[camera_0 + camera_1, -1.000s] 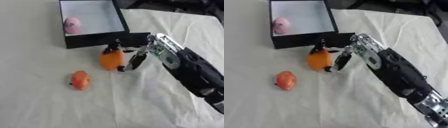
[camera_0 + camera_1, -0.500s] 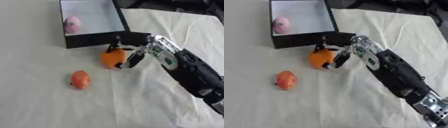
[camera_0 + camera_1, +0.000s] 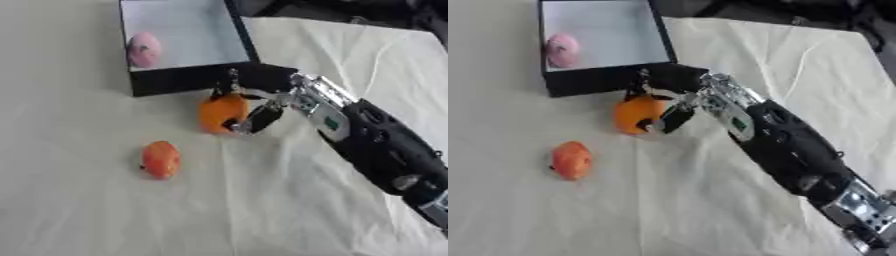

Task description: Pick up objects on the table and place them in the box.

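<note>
Right hand (image 3: 262, 107) grips orange fruit (image 3: 219, 113) beside box (image 3: 188, 80).

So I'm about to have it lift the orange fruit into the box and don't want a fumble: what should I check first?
1. Right hand curled round the orange fruit: ok, a finger on its far side and one on its near side.
2. Fruit clear of the table: cannot tell.
3. Box open: ok.
4. Free room inside: ok, only a pink object at the left.
5. Box front wall between fruit and opening: not ok, lift over it.
6. Reddish fruit out of the path: ok.
</note>
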`<state>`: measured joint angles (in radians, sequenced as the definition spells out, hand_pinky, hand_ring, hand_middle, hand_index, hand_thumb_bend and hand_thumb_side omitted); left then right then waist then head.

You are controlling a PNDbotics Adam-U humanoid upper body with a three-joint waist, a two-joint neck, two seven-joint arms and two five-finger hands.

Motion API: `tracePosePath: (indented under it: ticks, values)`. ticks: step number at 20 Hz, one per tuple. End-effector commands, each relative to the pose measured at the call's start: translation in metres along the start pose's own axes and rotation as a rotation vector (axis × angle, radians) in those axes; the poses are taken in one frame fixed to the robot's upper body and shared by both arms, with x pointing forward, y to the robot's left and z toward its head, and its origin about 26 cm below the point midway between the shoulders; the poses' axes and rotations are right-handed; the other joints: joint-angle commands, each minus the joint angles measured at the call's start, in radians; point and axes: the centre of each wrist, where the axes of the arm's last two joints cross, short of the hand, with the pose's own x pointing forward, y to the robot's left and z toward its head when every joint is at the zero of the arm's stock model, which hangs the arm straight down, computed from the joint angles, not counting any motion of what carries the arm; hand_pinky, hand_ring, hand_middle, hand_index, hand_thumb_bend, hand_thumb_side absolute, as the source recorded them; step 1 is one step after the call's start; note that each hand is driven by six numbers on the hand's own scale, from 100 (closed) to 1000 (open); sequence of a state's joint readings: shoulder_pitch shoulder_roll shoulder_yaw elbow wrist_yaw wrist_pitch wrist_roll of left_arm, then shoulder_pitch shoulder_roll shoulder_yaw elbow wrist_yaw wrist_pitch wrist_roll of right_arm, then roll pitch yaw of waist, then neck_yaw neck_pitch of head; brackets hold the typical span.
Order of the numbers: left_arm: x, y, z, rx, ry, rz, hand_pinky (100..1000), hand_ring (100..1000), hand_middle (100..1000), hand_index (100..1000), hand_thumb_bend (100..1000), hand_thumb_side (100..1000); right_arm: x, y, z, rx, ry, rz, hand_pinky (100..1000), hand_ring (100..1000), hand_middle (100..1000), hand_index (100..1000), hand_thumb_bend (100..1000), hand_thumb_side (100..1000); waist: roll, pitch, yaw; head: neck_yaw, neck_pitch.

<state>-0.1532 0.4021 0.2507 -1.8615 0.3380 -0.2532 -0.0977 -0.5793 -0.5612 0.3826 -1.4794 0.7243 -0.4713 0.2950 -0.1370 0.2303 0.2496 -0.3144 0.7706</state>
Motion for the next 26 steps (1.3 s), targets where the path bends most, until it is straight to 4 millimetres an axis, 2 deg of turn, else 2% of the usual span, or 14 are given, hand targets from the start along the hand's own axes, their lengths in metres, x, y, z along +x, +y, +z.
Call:
tracePosePath:
  ticks: [1,4,17,21,26]
  values:
    - [0.007,0.002,-0.006,-0.014,-0.025,-0.014,883,837,782,770,100,609,0.004,-0.022,0.008,-0.005,-0.037,0.028,794,595,527,701,100,237,0.021,-0.003,-0.004,0.003,-0.001]
    - [0.007,0.003,-0.006,-0.013,-0.025,-0.016,882,837,782,770,100,609,0.012,-0.036,0.012,-0.011,-0.078,0.023,792,590,524,699,100,233,0.022,-0.007,-0.007,0.005,-0.001]
    - [0.007,0.006,-0.005,-0.002,-0.026,-0.025,883,838,783,770,100,606,0.05,-0.124,0.034,-0.168,-0.226,0.045,780,567,497,674,100,177,0.028,-0.023,-0.015,0.009,-0.001]
    - [0.007,0.007,-0.005,0.002,-0.027,-0.028,883,838,783,770,100,605,0.048,-0.156,0.042,-0.235,-0.207,0.04,781,565,491,669,100,161,0.029,-0.024,-0.011,0.001,-0.001]
    - [0.009,0.007,-0.008,-0.004,-0.038,-0.027,883,836,782,769,100,604,0.024,-0.184,0.046,-0.283,-0.119,0.014,779,539,468,647,100,150,0.028,-0.019,0.001,-0.011,-0.001]
